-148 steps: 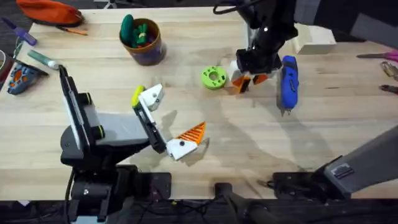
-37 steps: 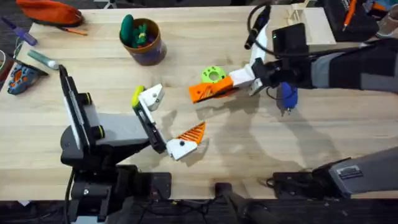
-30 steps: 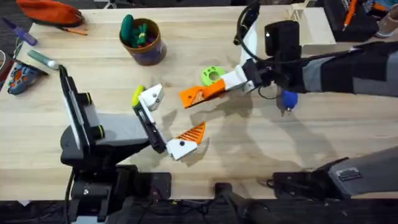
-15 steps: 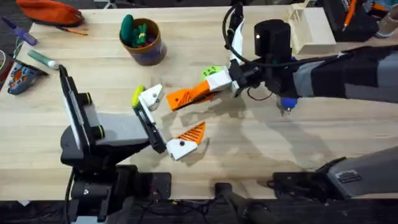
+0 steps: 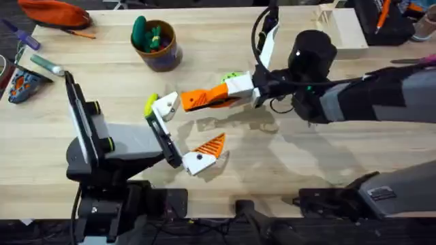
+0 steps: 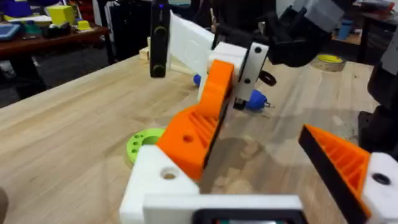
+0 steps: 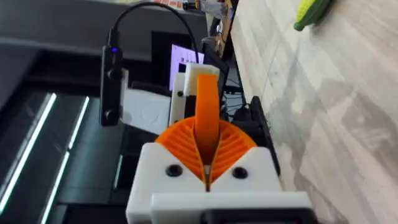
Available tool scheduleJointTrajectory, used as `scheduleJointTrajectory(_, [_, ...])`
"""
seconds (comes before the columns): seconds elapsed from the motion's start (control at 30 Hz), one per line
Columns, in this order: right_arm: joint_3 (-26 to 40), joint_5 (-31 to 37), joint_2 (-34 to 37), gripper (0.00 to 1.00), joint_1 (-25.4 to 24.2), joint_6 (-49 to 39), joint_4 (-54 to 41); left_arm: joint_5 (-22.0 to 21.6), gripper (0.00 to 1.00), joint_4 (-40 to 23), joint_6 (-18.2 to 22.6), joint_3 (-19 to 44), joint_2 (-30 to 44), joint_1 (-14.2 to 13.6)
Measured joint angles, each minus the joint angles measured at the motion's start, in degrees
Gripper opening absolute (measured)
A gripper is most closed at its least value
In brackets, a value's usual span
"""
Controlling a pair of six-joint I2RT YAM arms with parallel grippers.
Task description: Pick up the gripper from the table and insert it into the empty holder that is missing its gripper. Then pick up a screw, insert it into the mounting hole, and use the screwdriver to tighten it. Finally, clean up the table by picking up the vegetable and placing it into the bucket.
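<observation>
A robotics lab or workshop, by the look of it. Two robot arms stand bolted at the near edge of a pale wooden workbench [image 5: 286, 163]. Hand tools [image 5: 426, 76] lie at its right edge, and tape rolls [image 6: 328, 61] and cluttered benches [image 6: 50, 37] fill the room behind.

Right gripper [image 5: 204, 99] reaches across table centre, the gripper [image 5: 193, 101] clamped between its fingers, tip touching the holder [image 5: 165, 105] on the left gripper [image 5: 182, 131]. Vegetable [image 5: 150, 105] lies just left of holder; bucket [image 5: 156, 45] stands behind.
</observation>
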Motion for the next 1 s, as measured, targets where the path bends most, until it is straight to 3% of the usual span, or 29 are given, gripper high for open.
scheduleJointTrajectory(0.17, [-0.99, 2.51, 0.0, 0.013, 2.16, 2.25, 0.17, -0.24, 0.985, 0.0, -0.03, 0.0, 0.0, 0.07])
scheduleJointTrajectory(1.0, [-1.17, 3.0, 0.0, 0.013, 2.88, 3.35, 3.39, -0.68, 0.985, 0.07, -0.01, 0.0, 0.0, 0.07])
